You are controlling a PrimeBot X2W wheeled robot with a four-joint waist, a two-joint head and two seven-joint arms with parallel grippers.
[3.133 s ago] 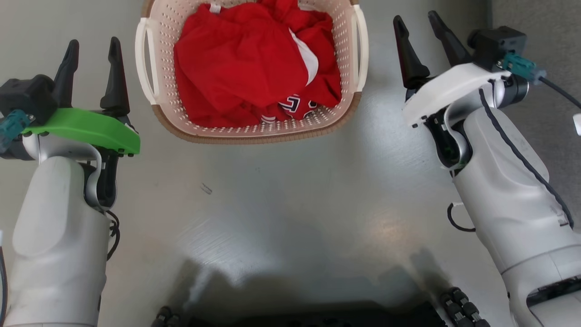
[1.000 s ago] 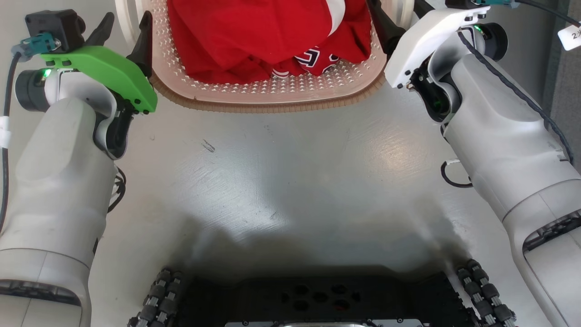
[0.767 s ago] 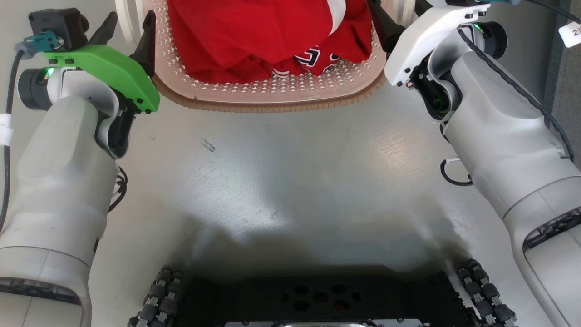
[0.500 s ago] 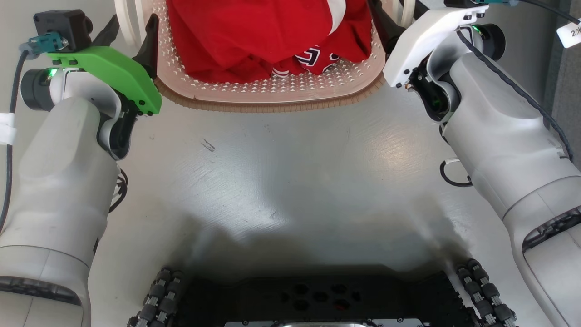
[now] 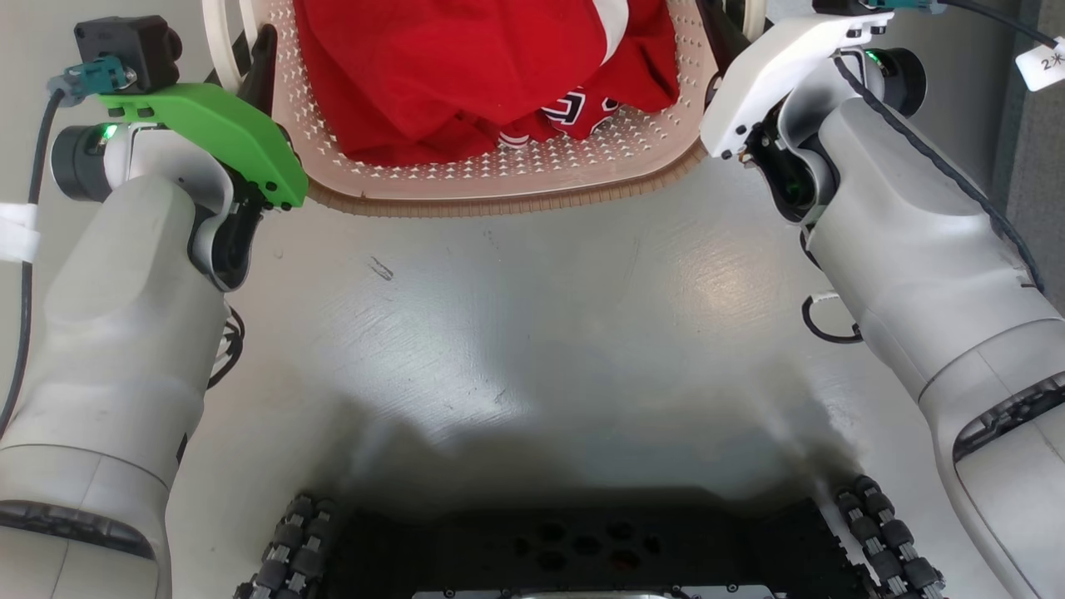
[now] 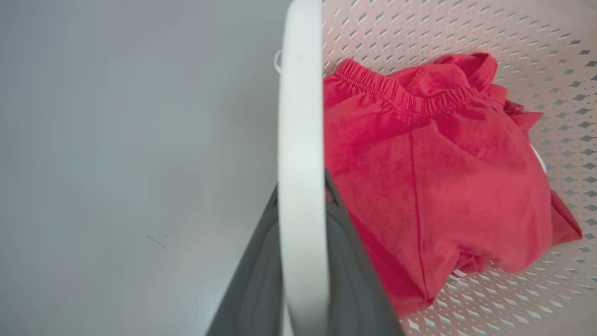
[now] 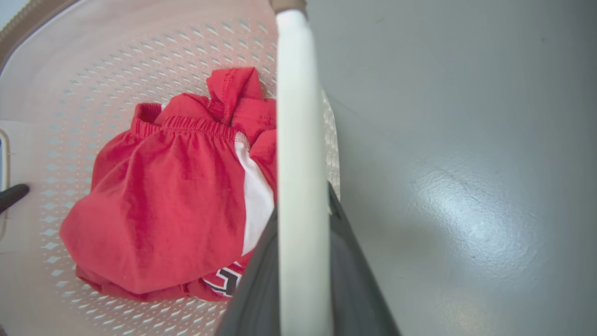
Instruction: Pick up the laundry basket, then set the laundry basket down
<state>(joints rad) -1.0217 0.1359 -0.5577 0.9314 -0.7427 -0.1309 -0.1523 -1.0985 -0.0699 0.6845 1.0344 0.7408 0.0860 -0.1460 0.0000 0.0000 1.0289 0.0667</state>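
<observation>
The laundry basket (image 5: 499, 202), cream with perforated walls and a brown rim, sits at the top of the head view with red clothes (image 5: 466, 75) inside. My left gripper (image 5: 250, 50) is shut on its left white loop handle (image 5: 218, 33). In the left wrist view the handle (image 6: 301, 116) runs between the two dark fingers of that gripper (image 6: 302, 184). My right gripper (image 5: 732, 21) is shut on the right handle (image 5: 753, 17). The right wrist view shows that handle (image 7: 298, 116) pinched in that gripper (image 7: 303, 198). The basket's far half is cut off in the head view.
The floor (image 5: 532, 333) is smooth grey with a small scuff mark (image 5: 381, 268). My black wheeled base (image 5: 582, 541) lies along the bottom edge. A darker grey strip (image 5: 1036, 166) runs down the far right.
Three seconds ago both grippers stood open beside the basket; now each is shut on a handle. In the last half second the basket's near rim shifted slightly towards me and the left gripper slightly to the right.
</observation>
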